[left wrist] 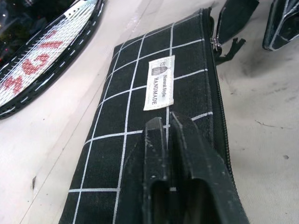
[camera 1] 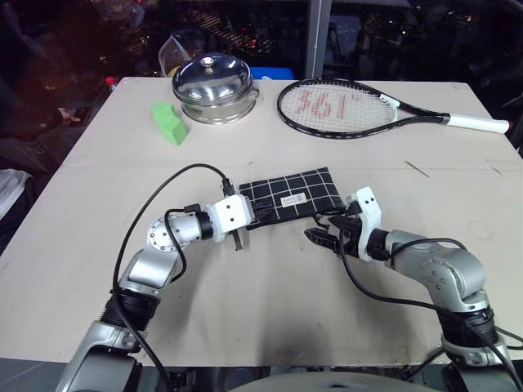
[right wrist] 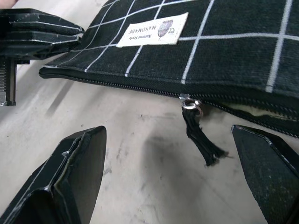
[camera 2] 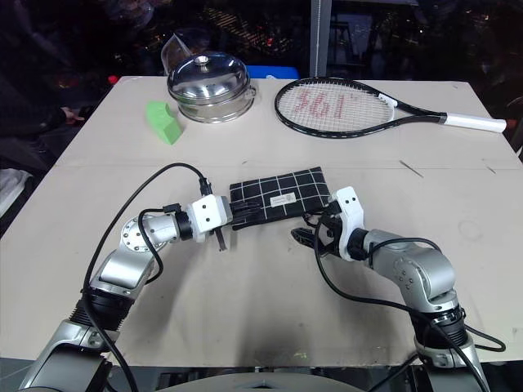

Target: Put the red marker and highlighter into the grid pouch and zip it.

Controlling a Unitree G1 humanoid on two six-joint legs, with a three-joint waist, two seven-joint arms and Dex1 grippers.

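1. Two tools flank the grid pouch (camera 1: 292, 196) lying flat mid-desk (camera 1: 270, 302).
2. Left tool (left wrist: 173, 135) pinches the pouch's end.
3. Right tool (right wrist: 168, 177) is spread around the zipper pull cord (right wrist: 202, 140).

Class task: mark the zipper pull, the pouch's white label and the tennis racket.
zipper pull (right wrist: 202, 136), right wrist view, on its dark cord.
white label (left wrist: 159, 82), left wrist view, its middle.
tennis racket (camera 1: 331, 108), left eye view, its strings.

Grid pouch (left wrist: 140, 116) matt woven cloth; pot lid (camera 1: 212, 77) glossy metal.
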